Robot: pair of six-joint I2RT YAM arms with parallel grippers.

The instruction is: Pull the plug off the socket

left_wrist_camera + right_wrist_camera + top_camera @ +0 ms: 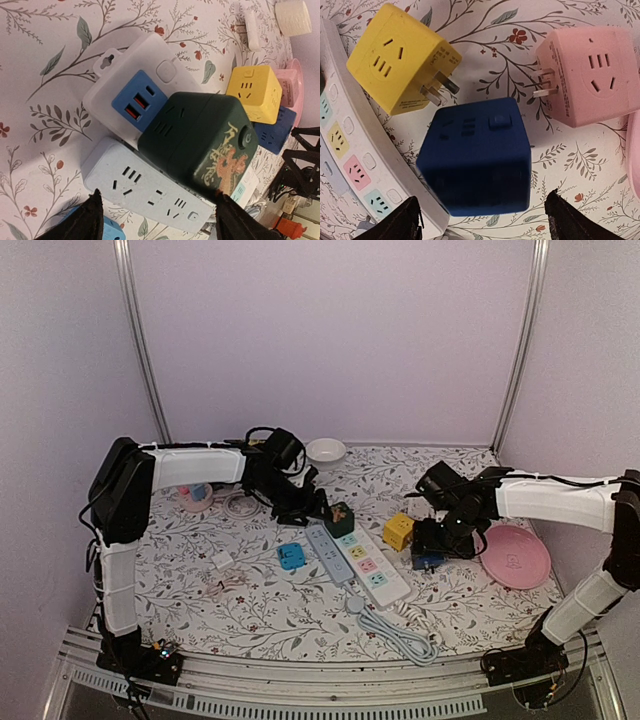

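My left tool [303,506] hangs over the far end of the power strip [358,565]. Its fingers [87,220] are spread apart and clamp nothing. The dark green plug cube [339,519] sits on that far end of the strip. From the left wrist the green cube [200,140] stands just beside the strip's blue USB panel, and a gold picture is printed on one of its sides. The cube lies ahead of the gap of my left tool [157,200]. One fingertip is close to the cube's lower corner, but I cannot tell whether they touch. I also cannot see the prongs under the cube.

My right tool [441,540] is to the right of the strip and is likewise spread wide, gripping nothing. It hovers over a dark blue cube [477,157] that it has just let go and that is still dropping to the desk [270,605] just beside the strip's right edge. A yellow cube [400,57] lies close by the strip's right edge with its prongs bare. A pink cube [592,75] lies farther out from the strip, next to a pink plate [517,556].
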